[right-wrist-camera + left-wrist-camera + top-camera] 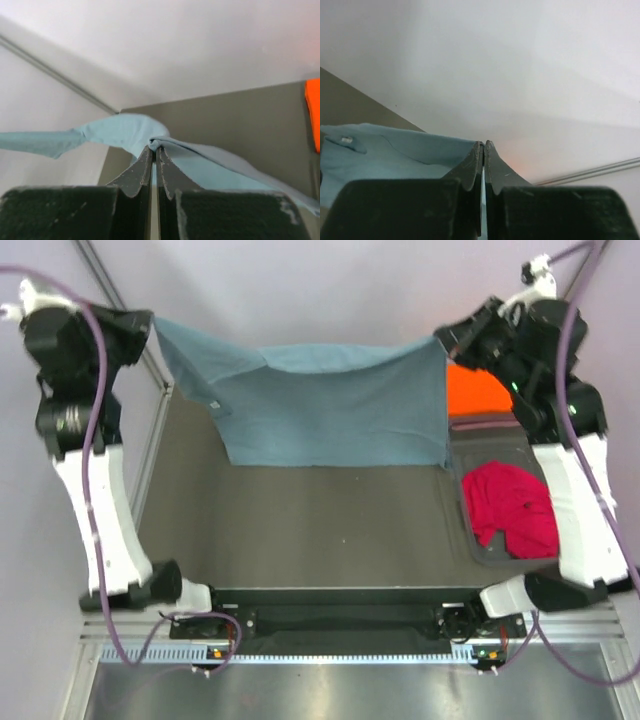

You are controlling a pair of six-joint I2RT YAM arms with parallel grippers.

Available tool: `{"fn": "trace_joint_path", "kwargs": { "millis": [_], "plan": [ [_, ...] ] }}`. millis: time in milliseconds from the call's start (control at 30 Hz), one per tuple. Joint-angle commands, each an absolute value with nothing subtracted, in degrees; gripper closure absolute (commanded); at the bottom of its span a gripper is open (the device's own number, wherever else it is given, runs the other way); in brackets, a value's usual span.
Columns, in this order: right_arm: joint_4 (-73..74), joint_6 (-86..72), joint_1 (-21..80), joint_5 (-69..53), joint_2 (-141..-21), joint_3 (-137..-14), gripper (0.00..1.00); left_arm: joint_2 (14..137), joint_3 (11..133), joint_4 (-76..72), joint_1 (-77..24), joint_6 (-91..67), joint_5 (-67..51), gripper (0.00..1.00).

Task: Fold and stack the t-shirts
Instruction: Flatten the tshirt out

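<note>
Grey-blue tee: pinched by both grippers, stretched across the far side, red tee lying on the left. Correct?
No: the red tee lies on the right, as the top external view shows. The left gripper and right gripper do pinch the grey-blue tee.

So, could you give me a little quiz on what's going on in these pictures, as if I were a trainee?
1. True or false: the left gripper and the right gripper are both shut on the grey-blue t-shirt, holding it stretched between them.
2. Which garment lies crumpled at the right? A) the red t-shirt B) a green towel C) a striped sock
3. Fill in: the orange t-shirt lies close to the ___ gripper.

Key: 1 true; 2 A; 3 right.
</note>
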State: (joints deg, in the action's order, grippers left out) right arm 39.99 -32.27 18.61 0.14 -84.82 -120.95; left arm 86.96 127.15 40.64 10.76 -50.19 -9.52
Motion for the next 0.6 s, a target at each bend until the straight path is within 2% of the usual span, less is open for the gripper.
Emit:
{"fn": "trace_joint_path", "kwargs": {
  "millis": [0, 167, 300, 433, 567],
  "plan": [
    [41.92, -34.88, 18.98, -5.44, -71.13, -112.29, 1.0, 69.58, 120.69, 33.66, 10.99, -53.87, -4.06, 1.0],
    [43.67, -40.77, 19.07, -8.53, -51.29, -100.82, 1.0, 52.24, 112.76, 30.23, 10.99, -59.94, 4.2, 1.0],
    [46.49, -44.55, 18.98, -8.44, -42.46, -100.63, 1.0, 51.06, 125.22, 37.79, 10.9, -58.28, 9.23, 1.0],
    [44.84, -48.86, 18.81, -11.68, -40.34, -102.92, 1.0, 53.61, 132.44, 35.34, 10.55, -60.02, 3.8, 1.0],
    [42.81, -50.01, 18.72, -9.15, -40.87, -101.87, 1.0, 57.03, 129.47, 27.11, 10.63, -61.08, -4.64, 1.0]
  ]
}}
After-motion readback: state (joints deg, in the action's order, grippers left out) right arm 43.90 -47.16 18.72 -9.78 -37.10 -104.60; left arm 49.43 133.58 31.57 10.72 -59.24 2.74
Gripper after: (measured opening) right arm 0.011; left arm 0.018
